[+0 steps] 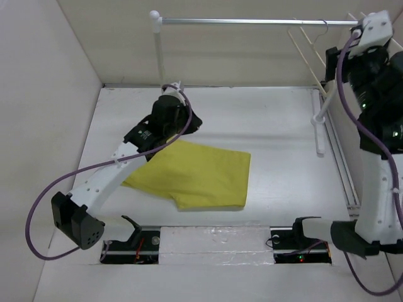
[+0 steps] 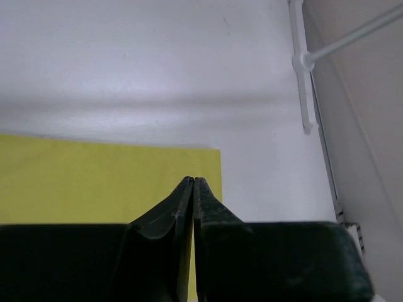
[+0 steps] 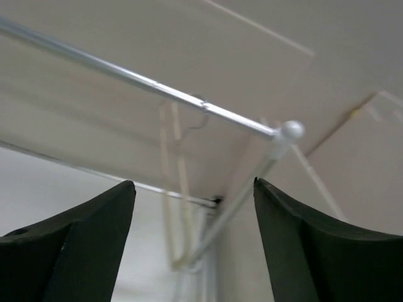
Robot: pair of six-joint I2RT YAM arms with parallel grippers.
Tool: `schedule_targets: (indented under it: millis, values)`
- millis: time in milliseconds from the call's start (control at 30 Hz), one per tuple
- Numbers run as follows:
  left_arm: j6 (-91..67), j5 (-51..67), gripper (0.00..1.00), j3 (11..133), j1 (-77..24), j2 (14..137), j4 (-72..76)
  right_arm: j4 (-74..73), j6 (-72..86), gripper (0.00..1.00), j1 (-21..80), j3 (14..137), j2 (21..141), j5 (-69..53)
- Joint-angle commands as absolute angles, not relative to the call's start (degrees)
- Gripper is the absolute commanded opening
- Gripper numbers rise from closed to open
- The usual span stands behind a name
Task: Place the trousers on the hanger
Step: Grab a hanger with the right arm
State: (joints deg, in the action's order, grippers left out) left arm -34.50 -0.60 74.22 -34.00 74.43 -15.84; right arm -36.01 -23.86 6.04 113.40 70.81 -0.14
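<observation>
Your left gripper (image 2: 192,184) is pinched together over the trousers (image 2: 94,182), while your right gripper (image 3: 193,182) stands apart facing the hanger (image 3: 167,163) on the rail (image 3: 126,73).

Yellow trousers (image 1: 201,173) folded flat, table (image 1: 283,126) ctr; cream hanger (image 1: 308,53) hangs on rail (image 1: 252,21), far R.

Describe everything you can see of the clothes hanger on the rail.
The hanger is thin, cream-white and roughly triangular, with a slim metal hook. It looks like plastic, though that is uncertain. It hangs empty by its hook from the silver rail, near the rail's right end. Only the rail touches it: the open right gripper stands apart from it, and no cloth is on it.
</observation>
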Motion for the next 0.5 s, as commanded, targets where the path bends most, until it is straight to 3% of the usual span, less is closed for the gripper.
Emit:
schedule_targets:
  millis: [0, 100, 233, 367, 467]
  values:
    - [-33.9, -2.1, 0.00, 73.0, -36.7, 75.3, -18.6, -42.4, -29.8, 0.85, -3.1, 119.6, 79.3, -11.8]
    - [-34.9, -0.3, 0.11, 67.6, -37.3, 73.4, -15.3, -43.6, -28.3, 0.94, -9.4, 121.6, 84.6, -22.3]
    - [-34.0, -0.4, 0.14, 64.3, -37.3, 72.6, -15.5, -44.6, -28.7, 0.93, -9.4, 119.7, 87.7, -20.1]
    - [-33.0, -0.4, 0.15, 63.8, -37.3, 72.9, -15.6, -39.1, -26.3, 0.84, -10.1, 112.3, 86.3, -22.7]
    - [-33.0, -0.3, 0.15, 64.1, -37.3, 73.4, -15.6, -37.0, -25.2, 0.60, -10.1, 109.2, 86.0, -22.8]
